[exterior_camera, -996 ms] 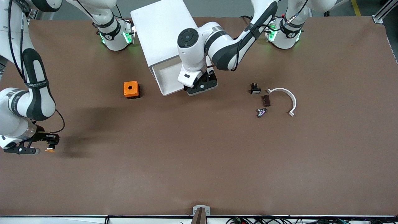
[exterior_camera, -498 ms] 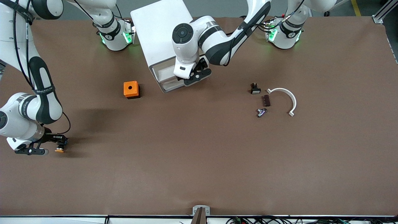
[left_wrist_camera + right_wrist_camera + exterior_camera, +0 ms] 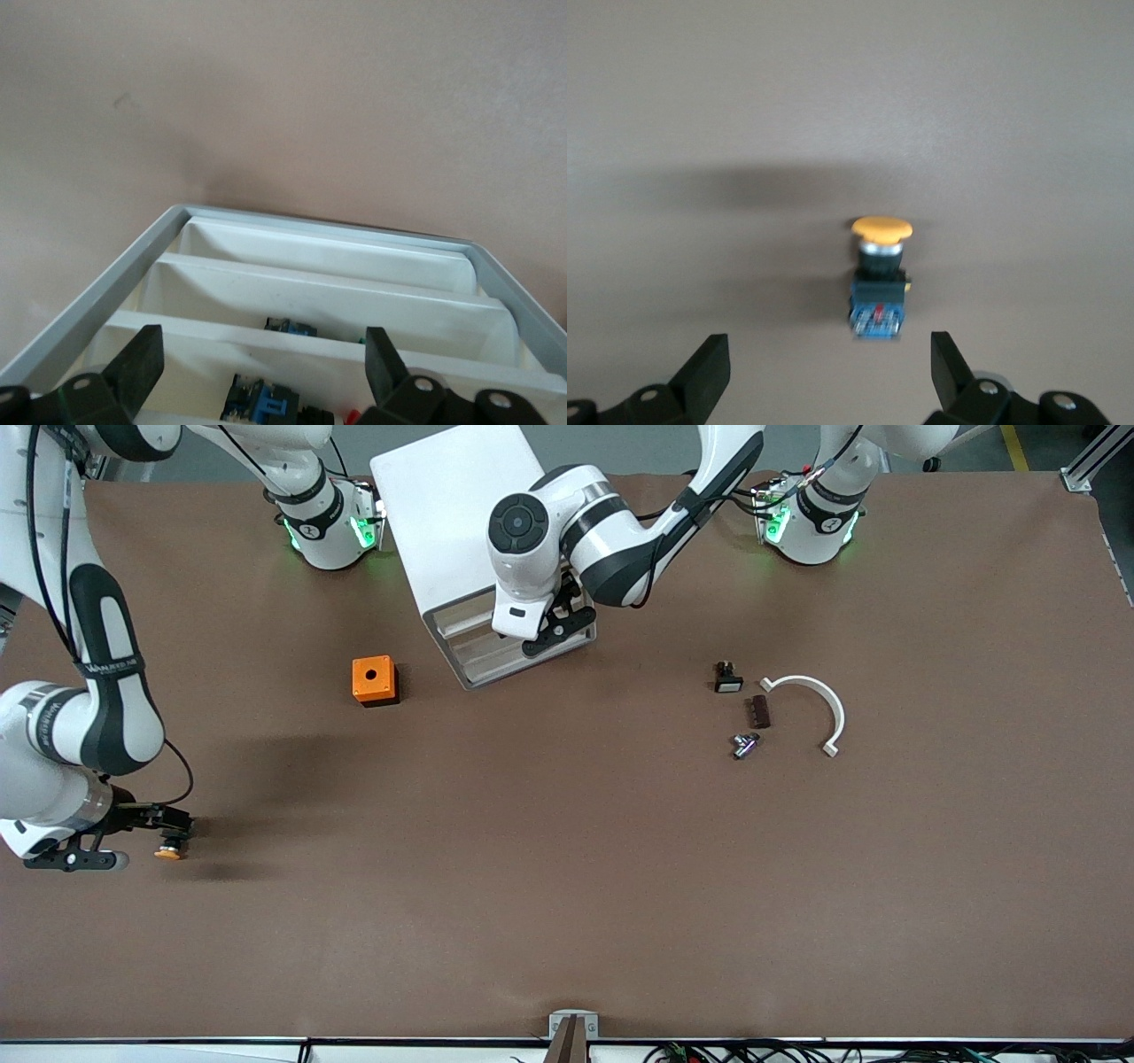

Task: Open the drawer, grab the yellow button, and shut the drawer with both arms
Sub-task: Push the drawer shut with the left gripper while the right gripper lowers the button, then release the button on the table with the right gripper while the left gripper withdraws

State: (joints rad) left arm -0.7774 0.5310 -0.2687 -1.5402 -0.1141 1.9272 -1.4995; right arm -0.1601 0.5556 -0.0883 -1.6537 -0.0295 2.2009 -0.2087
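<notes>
Brown surface (image 3: 567,868) under everything, bare between the two claws; white cabinet (image 3: 461,540) standing between the arms' bases, its top drawer (image 3: 483,638) pushed in flush with the cabinet front, its trays all shut within the front frame; left claw (image 3: 558,631) at that drawer front, fingers (image 3: 137,363) spread wide, nothing between them, the shut trays right ahead of them in the left wrist view; no press left to do on the top tray; right claw (image 3: 146,841) low at the right arm's end of the surface, fingers (image 3: 709,372) spread with nothing pinched; orange cube (image 3: 374,680) well apart from both claws, no part of this step; button (image 3: 881,274) lying on the surface just ahead of the right claw's fingertips and midway between their lines, apart from both, orange cap pointing away from the claw, black body and blue base toward it; release judged complete, so best to lift the right claw straight up and away, without sweeping sideways and knocking so small a part.
</notes>
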